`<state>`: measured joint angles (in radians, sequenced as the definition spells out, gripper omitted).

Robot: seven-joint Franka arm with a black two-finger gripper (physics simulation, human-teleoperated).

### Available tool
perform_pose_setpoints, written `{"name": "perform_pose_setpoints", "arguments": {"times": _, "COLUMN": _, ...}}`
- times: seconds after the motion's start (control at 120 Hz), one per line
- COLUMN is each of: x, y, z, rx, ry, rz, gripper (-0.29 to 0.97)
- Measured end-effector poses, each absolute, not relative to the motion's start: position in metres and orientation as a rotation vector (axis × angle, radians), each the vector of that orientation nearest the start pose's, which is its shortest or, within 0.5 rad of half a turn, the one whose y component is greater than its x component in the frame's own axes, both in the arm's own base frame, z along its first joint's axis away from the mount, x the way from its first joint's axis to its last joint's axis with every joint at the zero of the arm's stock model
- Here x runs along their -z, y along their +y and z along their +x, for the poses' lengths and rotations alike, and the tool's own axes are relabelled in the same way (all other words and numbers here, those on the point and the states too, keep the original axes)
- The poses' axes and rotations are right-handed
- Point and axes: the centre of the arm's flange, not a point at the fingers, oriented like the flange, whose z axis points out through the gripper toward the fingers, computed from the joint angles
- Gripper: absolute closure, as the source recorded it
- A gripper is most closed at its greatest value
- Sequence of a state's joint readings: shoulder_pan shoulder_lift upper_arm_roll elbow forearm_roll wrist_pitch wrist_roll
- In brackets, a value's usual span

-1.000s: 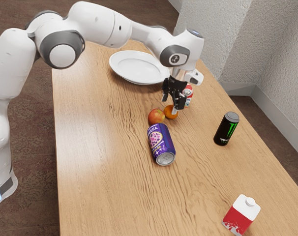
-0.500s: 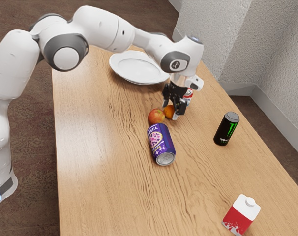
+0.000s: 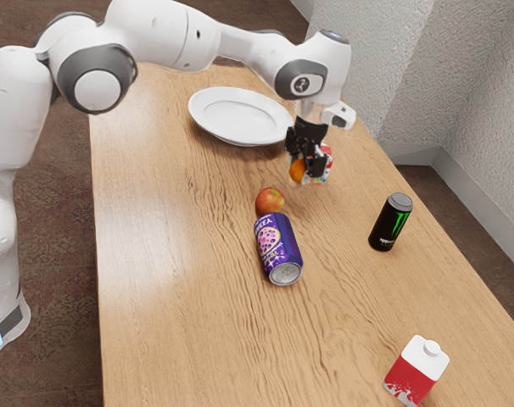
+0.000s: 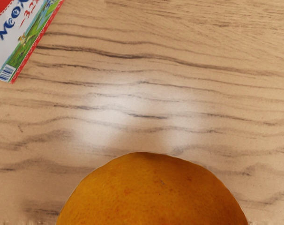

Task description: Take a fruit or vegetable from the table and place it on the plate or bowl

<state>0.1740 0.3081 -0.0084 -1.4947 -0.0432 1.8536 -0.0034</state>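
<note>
**Orange clamped in our gripper, clear of the table**

We hold the orange in our gripper. Its two black fingers are clenched on the fruit from both sides. The orange sits at the fingertips, directly under the hand and off the table, with its shadow on the wood beneath. In the wrist view it swells just below the hand, over bare wood grain.

In the exterior view, a small carton stands just beside the gripper, at about three o'clock from the orange. The white plate lies near, at about ten o'clock from the gripper. An apple rests on the table at seven o'clock from the orange, apart from it. A purple can lies on its side at six o'clock from the apple. A black can stands upright at four o'clock from the gripper, well apart. A red carton stands far off at five o'clock.
</note>
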Motion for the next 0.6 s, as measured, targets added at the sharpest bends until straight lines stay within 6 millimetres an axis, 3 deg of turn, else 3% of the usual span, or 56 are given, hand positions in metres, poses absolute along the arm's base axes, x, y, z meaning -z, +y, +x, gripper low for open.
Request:
{"name": "perform_pose_setpoints", "arguments": {"times": 0.108, "x": -0.558, "y": 0.126, "z": 0.649, "rx": 0.2, "ry": -0.327, "rz": -3.144, "gripper": 0.41}}
{"name": "perform_pose_setpoints", "arguments": {"times": 0.2, "x": -0.583, "y": 0.161, "z": 0.639, "rx": 0.232, "ry": -0.41, "rz": -3.121, "gripper": 0.4}}
{"name": "perform_pose_setpoints", "arguments": {"times": 0.6, "x": -0.576, "y": 0.272, "z": 0.603, "rx": 0.16, "ry": -0.685, "rz": -3.071, "gripper": 0.41}}
